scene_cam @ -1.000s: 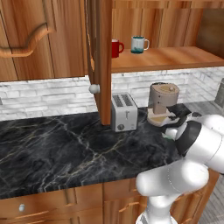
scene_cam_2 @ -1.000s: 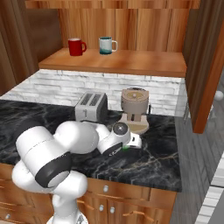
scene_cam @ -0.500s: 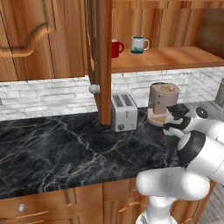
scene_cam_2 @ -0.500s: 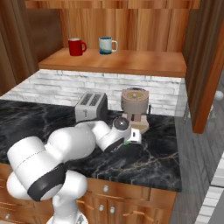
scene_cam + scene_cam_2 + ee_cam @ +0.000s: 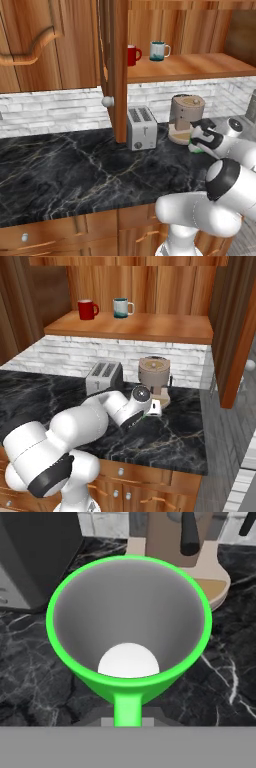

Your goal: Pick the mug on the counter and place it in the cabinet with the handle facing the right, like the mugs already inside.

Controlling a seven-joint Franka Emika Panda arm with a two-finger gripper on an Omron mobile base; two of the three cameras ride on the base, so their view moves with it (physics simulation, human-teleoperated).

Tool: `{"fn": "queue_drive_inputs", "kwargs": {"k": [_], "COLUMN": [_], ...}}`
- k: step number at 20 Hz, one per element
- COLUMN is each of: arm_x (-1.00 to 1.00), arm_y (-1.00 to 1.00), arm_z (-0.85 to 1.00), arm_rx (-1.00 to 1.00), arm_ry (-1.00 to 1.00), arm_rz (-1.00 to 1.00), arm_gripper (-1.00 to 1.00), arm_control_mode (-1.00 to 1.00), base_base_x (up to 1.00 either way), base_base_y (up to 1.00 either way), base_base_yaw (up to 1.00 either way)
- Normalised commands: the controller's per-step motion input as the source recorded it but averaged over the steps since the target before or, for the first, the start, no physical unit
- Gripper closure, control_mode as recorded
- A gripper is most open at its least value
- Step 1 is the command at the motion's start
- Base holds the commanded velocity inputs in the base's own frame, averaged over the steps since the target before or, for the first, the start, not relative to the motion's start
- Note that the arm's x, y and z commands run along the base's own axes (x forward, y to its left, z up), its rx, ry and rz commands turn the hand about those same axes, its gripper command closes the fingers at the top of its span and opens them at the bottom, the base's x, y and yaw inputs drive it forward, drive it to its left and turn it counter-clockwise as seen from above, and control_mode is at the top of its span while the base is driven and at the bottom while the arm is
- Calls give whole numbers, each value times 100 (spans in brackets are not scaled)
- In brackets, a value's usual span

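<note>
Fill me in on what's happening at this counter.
The white robot arm's gripper is shut on the handle of the small bright green mug, low over the black marble counter by the beige coffee machine. The glossy red mug and pale teal mug sit on the wooden cabinet shelf above.

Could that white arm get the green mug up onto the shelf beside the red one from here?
Probably yes. The gripper is shut on the green mug, the cabinet door stands open, and bare shelf lies right of the teal mug and the red mug.
</note>
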Motion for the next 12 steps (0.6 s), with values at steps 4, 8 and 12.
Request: {"fn": "queue_drive_inputs", "kwargs": {"k": [4, 8, 12], "arm_x": [-1, 0, 0], "arm_y": [0, 0, 4], "arm_z": [17, 16, 16], "arm_rx": [1, 0, 0], "arm_ry": [-1, -1, 0], "arm_rz": [7, 9, 11], "arm_gripper": [100, 100, 100], "arm_control_mode": [-100, -100, -100], "base_base_x": [0, 0, 0], "base_base_y": [0, 0, 0], "base_base_yaw": [0, 0, 0]}}
